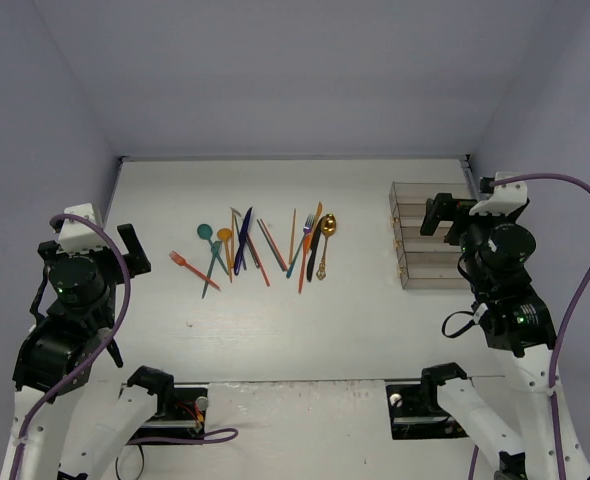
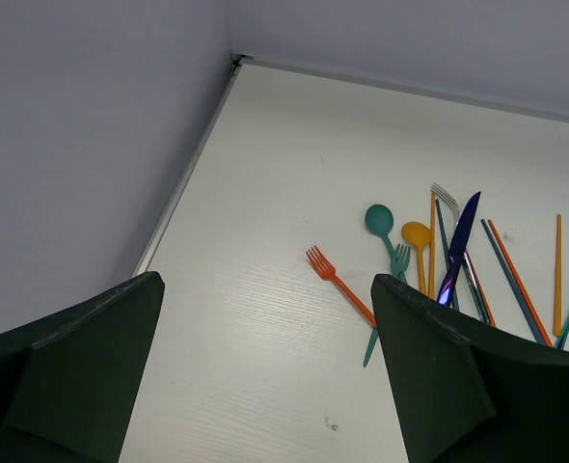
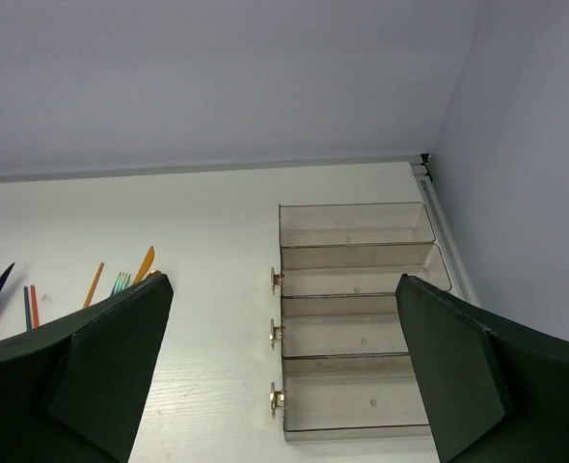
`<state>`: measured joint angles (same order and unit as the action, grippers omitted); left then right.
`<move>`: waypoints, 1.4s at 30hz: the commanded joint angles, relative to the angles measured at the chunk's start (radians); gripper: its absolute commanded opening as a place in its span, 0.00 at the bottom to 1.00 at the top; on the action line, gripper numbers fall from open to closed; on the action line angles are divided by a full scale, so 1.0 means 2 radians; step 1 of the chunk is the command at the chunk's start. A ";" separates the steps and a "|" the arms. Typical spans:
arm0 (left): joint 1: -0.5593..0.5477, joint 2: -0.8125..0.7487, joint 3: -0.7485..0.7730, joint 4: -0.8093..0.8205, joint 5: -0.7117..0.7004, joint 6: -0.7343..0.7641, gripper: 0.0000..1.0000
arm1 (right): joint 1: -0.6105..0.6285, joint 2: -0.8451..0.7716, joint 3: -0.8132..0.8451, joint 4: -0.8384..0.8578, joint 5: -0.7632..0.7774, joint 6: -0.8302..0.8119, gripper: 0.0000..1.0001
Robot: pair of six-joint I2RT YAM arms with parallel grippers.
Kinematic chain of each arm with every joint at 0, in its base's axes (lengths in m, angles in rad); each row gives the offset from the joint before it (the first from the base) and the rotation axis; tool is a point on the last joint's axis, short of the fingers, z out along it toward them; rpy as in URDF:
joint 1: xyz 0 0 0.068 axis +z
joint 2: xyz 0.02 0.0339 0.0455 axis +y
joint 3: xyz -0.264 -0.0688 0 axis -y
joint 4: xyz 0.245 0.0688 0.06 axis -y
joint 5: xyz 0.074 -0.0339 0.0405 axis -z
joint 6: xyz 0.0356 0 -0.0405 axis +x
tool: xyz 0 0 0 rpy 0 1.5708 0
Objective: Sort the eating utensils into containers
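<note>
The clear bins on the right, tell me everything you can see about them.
The containers are four clear, brown-tinted plastic troughs in a row, long sides together, joined by three gold clips at one end. All are empty. They lie flat on the white table near the right wall.

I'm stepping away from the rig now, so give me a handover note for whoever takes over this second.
Left gripper: open, empty, left of the pile.
Right gripper: open, empty, by the containers.
Utensils: all lying loose in one cluster mid-table.
Containers: four joined bins at the right side, all empty.
Done: nothing sorted yet.
Left: every utensil still has to go into a bin.
</note>
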<state>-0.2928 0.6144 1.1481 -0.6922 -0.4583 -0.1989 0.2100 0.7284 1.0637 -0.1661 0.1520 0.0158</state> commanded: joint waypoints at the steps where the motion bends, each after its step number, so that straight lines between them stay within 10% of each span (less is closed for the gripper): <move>1: -0.001 0.009 -0.001 0.028 -0.006 -0.009 0.87 | -0.001 0.008 0.017 0.044 0.008 0.017 1.00; 17: -0.001 0.000 -0.031 0.012 0.001 -0.009 0.87 | 0.024 0.140 0.064 0.038 -0.022 0.075 1.00; 42: 0.000 -0.073 -0.172 0.035 0.003 -0.038 0.87 | 0.180 0.475 0.110 0.031 0.145 0.290 0.90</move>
<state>-0.2928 0.4593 0.7894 -0.7036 -0.4477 -0.2647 0.5627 1.6341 1.2236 -0.1387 0.3305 0.4995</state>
